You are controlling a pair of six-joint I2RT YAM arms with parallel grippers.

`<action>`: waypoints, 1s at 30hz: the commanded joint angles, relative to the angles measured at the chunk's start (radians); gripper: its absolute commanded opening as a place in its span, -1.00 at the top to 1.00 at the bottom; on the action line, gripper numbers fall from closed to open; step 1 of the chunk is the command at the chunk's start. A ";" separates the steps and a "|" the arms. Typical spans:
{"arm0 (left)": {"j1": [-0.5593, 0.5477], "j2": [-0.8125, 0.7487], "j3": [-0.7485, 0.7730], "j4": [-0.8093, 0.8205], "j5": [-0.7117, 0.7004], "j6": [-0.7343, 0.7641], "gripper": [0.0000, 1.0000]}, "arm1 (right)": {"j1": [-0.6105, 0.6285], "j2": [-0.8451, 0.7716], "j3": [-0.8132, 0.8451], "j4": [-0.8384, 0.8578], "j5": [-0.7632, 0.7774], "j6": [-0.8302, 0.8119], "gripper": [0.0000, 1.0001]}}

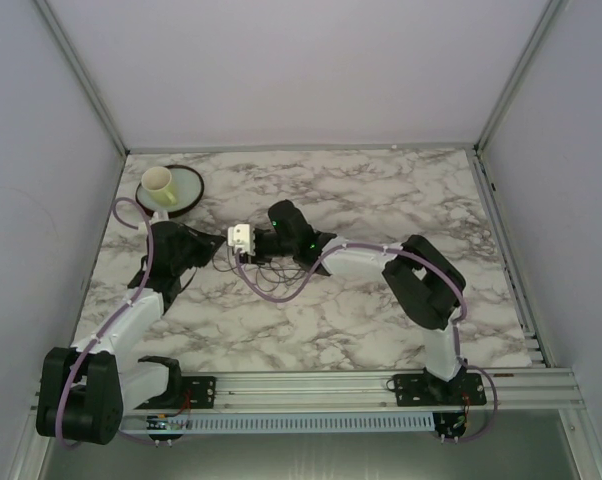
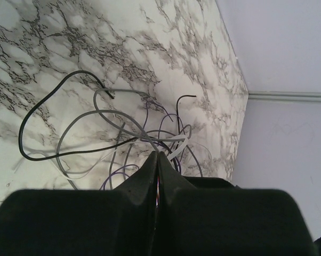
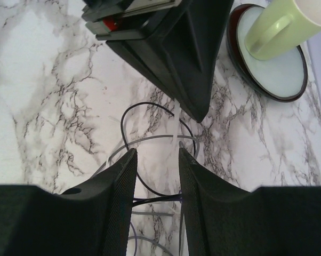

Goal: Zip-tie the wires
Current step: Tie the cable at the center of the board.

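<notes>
**Wires: left-centre of table**

Top view: the wires (image 1: 253,268) lie in loose loops on the marble table (image 1: 381,320) where both arms meet, near a cup (image 1: 159,183) on a saucer (image 1: 189,190).

Left wrist view: the left gripper (image 2: 157,157) is clenched above the tangle; whether it pinches anything cannot be told.

Right wrist view: the right gripper (image 3: 155,154) is released, its fingers straddling the loops.
</notes>
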 commanded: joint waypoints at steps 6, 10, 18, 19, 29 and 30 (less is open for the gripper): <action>-0.012 -0.023 0.030 0.005 0.001 -0.013 1.00 | 0.013 0.055 0.080 0.059 0.033 0.024 0.26; -0.013 -0.025 0.032 0.005 0.006 -0.015 1.00 | 0.015 0.079 0.097 0.066 0.036 0.039 0.30; -0.015 -0.030 0.039 0.004 0.007 -0.012 0.87 | 0.012 0.061 0.080 0.071 0.058 0.072 1.00; -0.015 -0.030 0.044 -0.001 0.004 -0.002 0.69 | 0.007 0.051 0.071 0.074 0.055 0.083 1.00; -0.012 -0.158 0.097 0.022 -0.006 0.193 -0.99 | -0.088 -0.041 -0.053 0.146 -0.091 0.287 1.00; -0.012 -0.181 0.081 0.059 0.004 0.214 -1.00 | -0.096 -0.052 -0.062 0.156 -0.107 0.324 1.00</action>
